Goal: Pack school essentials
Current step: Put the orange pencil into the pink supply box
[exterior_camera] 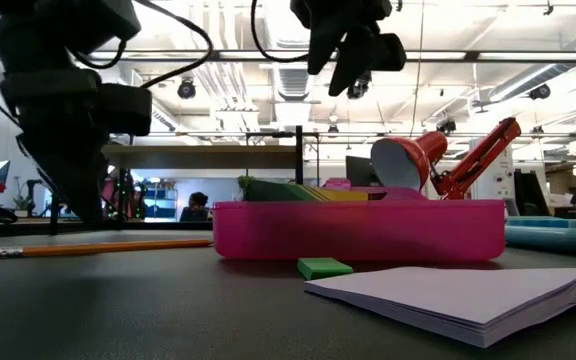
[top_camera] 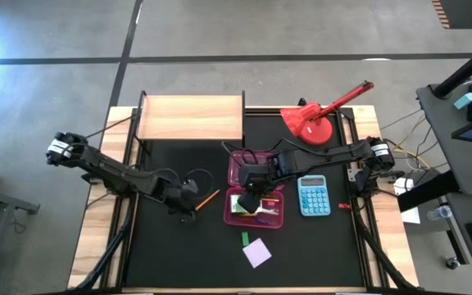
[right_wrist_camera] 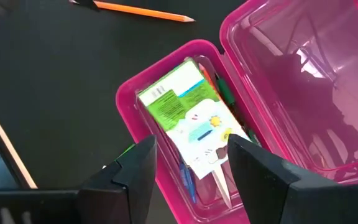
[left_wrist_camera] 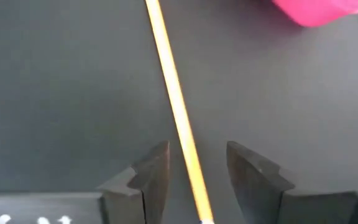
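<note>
Hovering over the open pink pencil case, the right gripper has its two fingers spread apart with nothing between them. Right below it, inside the case, lies the little green-and-white box, and beside the box you can see a green pen and a bit of a blue pen. The see-through pink lid is folded open next to the tray. The left gripper is low on the black table, to the left of the case. Its fingers are open, one on each side of the orange pencil, but they are not squeezing it. The pencil lies flat on the table, near the case but not touching it. In front of the case sits a small green eraser, and just past that is the lilac sticky-note pad. A light-blue calculator lies just to the right of the case. A red desk lamp stands at the back of the table, and a wooden box stands at the back on the left.
</note>
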Available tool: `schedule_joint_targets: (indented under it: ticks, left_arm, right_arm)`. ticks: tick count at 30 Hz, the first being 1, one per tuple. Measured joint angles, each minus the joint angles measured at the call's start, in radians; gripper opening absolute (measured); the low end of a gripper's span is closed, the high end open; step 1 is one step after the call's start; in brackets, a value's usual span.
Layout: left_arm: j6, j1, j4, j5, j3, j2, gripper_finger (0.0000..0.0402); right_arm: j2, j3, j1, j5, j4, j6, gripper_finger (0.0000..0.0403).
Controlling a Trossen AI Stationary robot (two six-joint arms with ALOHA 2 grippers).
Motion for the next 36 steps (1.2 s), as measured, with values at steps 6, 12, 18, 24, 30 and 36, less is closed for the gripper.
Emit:
schedule_joint_targets:
  ticks: [6,12,18,24,30,36]
  left_arm:
    - [0.054,-0.023,-0.09,-0.149,0.098,0.095,0.0143]
    - [0.055,-0.026,-0.101,-0.158,0.133,0.172,0.0143]
    - [0.029,-0.029,-0.096,-0.156,0.134,0.225,0.0143]
    - [0.026,-0.029,-0.094,-0.164,0.133,0.234,0.0104]
    - [0.024,-0.029,-0.089,-0.164,0.127,0.235,0.0012]
    - [0.017,-0.029,-0.093,-0.164,0.133,0.23,0.0011]
  right_arm:
    - [0.0,-0.001,0.0,0.0,-0.003,0.001,0.0187]
    - [0.0,-0.001,0.0,0.0,-0.017,0.002,0.0187]
    - [0.0,-0.001,0.0,-0.001,-0.031,0.003,0.0187]
    - [0.0,-0.001,0.0,-0.001,-0.032,-0.001,0.0187]
    - [0.0,-0.002,0.0,-0.001,-0.032,-0.003,0.0187]
    - [0.0,-0.002,0.0,-0.001,-0.032,-0.004,0.0187]
